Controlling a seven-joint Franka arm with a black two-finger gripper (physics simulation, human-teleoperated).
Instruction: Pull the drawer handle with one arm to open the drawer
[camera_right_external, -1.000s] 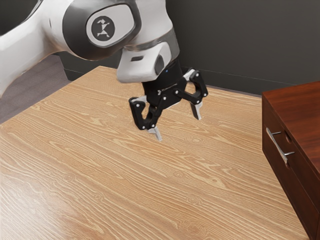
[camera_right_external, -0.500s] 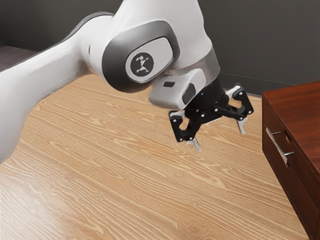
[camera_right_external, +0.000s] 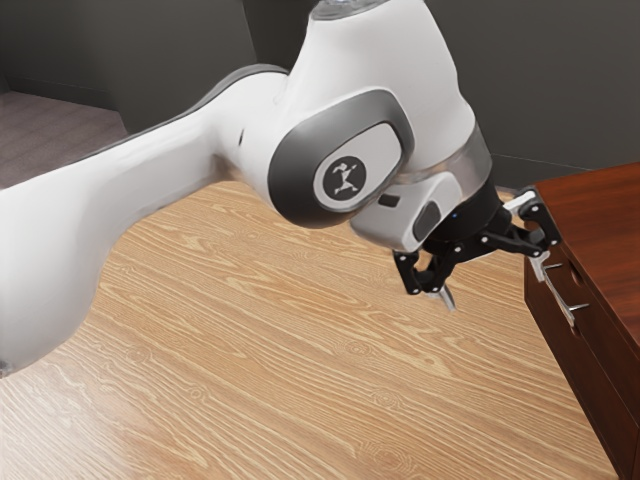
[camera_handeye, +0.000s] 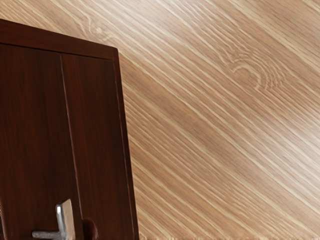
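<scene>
My pincer (camera_right_external: 493, 283), wide open and empty, beside the drawer handle (camera_right_external: 560, 292); I should straddle its bar squarely before closing.

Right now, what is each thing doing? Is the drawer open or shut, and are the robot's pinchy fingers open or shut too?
drawer, shut, its front level with the cabinet.
handle, not gripped.
gripper, open, holding nothing, close beside the handle.
</scene>
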